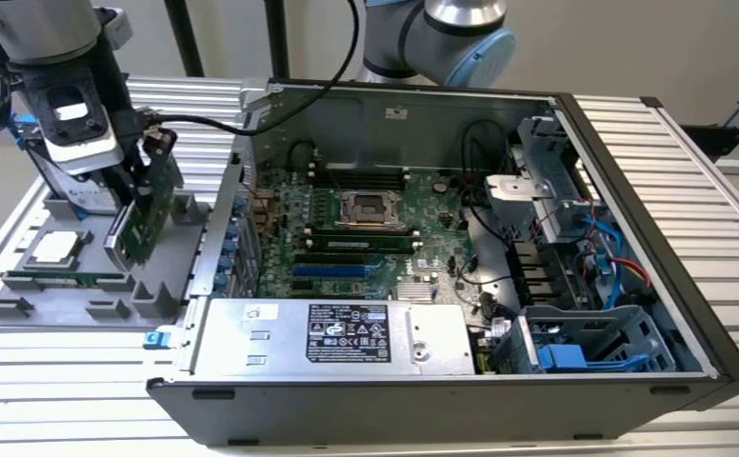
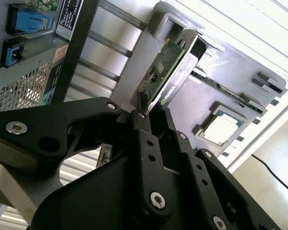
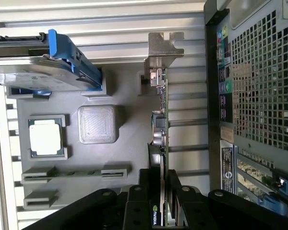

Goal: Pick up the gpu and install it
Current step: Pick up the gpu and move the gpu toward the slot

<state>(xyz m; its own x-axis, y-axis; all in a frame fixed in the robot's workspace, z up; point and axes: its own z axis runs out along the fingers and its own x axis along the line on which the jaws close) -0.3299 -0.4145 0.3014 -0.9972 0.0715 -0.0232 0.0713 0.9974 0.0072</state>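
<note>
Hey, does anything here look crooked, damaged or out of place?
Nothing stands out. The gpu sits on edge between the shut jaws at the tray, with no visible damage, and the open case looks orderly.

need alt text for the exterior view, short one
A robot arm's gripper is shut on the gpu, holding it on edge over a grey parts tray at the exterior view's left. Beside the tray an open computer case with its motherboard exposed sits on a ribbed metal table.
</note>
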